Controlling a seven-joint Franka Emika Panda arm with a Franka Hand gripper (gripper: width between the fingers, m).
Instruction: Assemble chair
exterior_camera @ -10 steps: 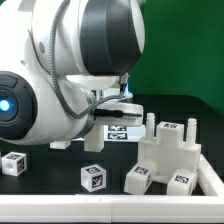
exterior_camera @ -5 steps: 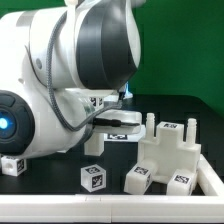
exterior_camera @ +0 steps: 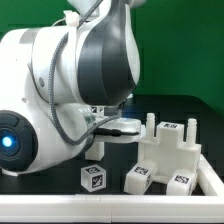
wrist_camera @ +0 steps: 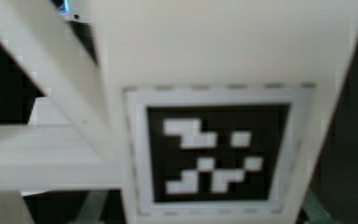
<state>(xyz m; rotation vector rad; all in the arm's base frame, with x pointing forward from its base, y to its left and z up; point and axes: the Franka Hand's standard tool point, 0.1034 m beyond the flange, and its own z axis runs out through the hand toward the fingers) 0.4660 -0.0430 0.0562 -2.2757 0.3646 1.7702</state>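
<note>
Although several parts of the chair were in sight, nothing in either view yet looked like a finished piece of furniture, and I judged the job to be somewhere short of its middle. The arm (exterior_camera: 100,60) filled most of the exterior view and hid the claw behind its bulk. The wrist view showed the fingers at its bottom edge, so I could tell that the claw was clamped on something. What the wrist view also showed was the X-braced frame (wrist_camera: 211,50) close up against the claw, one flat upright of it bearing a square tag (wrist_camera: 215,150), with slanting braces running off beside it. It was gripped, not merely approached. Beyond the claw, toward the exterior view's right, the notched panel (exterior_camera: 168,152) stood on the table (exterior_camera: 60,185) with pegs (exterior_camera: 150,122) rising from its top. A tagged cube (exterior_camera: 140,178) and a second cube (exterior_camera: 182,180) sat at its foot, touching it or nearly so; whether they were already joined to it was not clear. A third cube (exterior_camera: 93,177) lay loose, nearer the camera than the claw and apart from the rest. As I read it, the frame had yet to be mated with the panel, and the loose cube at least had yet to be fitted.
</note>
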